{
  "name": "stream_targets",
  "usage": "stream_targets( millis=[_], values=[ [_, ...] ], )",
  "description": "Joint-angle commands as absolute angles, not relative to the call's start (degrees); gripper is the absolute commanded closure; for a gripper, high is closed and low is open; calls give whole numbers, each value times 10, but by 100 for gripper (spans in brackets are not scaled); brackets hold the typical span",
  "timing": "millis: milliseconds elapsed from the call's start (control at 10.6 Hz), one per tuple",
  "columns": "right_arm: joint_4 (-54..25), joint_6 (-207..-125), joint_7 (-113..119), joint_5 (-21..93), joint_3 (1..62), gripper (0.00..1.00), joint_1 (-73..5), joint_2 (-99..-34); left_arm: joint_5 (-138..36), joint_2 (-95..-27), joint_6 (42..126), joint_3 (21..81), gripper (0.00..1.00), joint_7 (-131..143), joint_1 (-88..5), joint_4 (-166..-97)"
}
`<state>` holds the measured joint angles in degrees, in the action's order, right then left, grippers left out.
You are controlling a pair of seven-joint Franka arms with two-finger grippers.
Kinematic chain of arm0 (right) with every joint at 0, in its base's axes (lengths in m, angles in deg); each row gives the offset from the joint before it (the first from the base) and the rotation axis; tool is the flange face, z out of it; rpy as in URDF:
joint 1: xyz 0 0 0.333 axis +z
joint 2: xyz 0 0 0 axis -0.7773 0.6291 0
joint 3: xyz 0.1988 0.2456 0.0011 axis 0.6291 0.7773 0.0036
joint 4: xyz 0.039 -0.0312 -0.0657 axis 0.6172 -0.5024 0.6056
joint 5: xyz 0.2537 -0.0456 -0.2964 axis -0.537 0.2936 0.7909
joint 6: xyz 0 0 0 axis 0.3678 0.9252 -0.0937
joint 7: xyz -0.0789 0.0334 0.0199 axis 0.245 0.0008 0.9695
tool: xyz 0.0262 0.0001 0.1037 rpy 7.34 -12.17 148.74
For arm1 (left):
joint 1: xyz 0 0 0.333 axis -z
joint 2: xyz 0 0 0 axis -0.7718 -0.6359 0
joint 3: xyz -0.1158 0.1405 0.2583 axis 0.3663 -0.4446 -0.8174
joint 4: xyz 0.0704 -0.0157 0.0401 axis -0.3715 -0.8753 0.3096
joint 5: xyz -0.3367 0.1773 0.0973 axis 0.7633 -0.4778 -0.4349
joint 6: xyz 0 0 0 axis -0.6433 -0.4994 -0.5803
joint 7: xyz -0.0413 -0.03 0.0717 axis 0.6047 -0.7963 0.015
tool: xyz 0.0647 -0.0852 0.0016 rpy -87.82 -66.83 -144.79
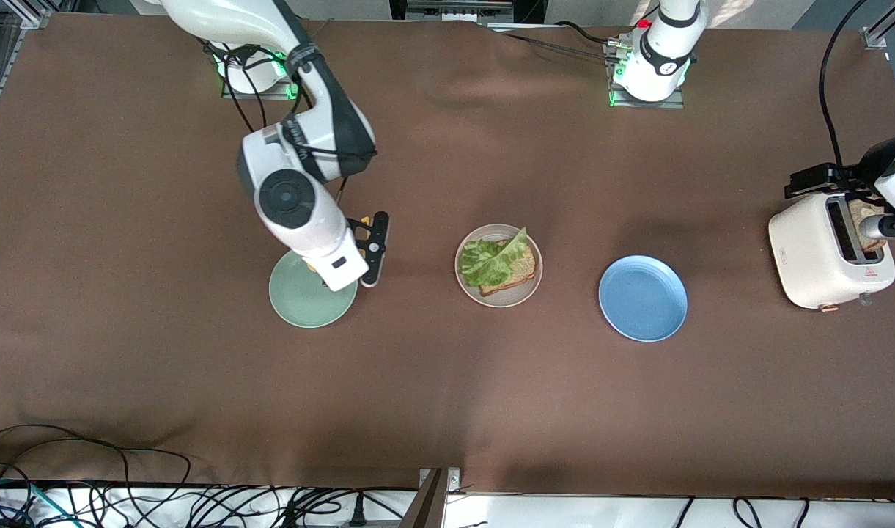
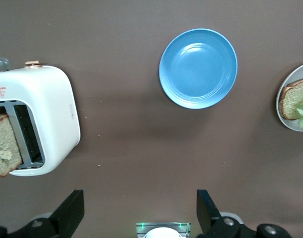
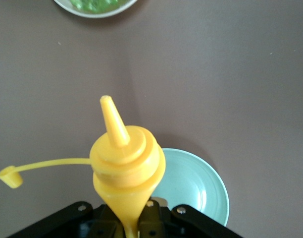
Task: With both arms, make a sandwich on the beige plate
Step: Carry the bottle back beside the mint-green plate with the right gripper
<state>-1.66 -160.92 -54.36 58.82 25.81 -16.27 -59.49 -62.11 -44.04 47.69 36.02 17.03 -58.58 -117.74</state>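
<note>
Hiding right hand [image 3: 126, 225] | yellow bottle [image 3: 126, 158] | left hand [image 2: 136, 213] cropped

I see a dark brown counter [image 1: 447, 396]. The beige plate [image 1: 465, 284] is pale pinkish-beige and carries brown wholegrain bread [image 1: 520, 268] with a darker crust under a ruffled green lettuce leaf [image 1: 491, 260]. Beside it are a mint-green plate [image 1: 300, 304] and a plain blue plate [image 1: 643, 298]. The toaster [image 1: 810, 253] is white, with a brown slice [image 2: 4, 144] in its slot. The squeeze bottle [image 3: 124, 163] is yellow all over.
</note>
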Motion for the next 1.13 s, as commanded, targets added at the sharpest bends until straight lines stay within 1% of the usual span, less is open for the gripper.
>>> stream_targets(
  millis=[0,188,470,564,751,845,939,1033],
  values=[
    [-81,-1604,-681,490,271,100,-236,-649,-680,-448,484,366,0,166,-587,-1171],
    [-95,-1559,-840,428,297,100,-333,-648,-684,-448,486,366,0,167,-588,-1172],
    [-113,-1494,-1055,332,300,100,-435,-627,-678,-448,491,366,0,170,-590,-1174],
    [-114,-1466,-1123,302,300,100,-463,-609,-666,-448,487,366,0,168,-593,-1179],
    [-112,-1437,-1253,242,300,100,-502,-560,-649,-447,483,366,0,169,-596,-1179],
    [-111,-1414,-1294,208,300,100,-520,-527,-648,-448,483,366,0,170,-597,-1178],
    [-111,-1410,-1328,184,299,100,-530,-505,-648,-448,481,366,0,172,-604,-1179],
    [-112,-1410,-1344,184,298,100,-533,-503,-648,-448,481,366,0,174,-607,-1179]
  ],
)
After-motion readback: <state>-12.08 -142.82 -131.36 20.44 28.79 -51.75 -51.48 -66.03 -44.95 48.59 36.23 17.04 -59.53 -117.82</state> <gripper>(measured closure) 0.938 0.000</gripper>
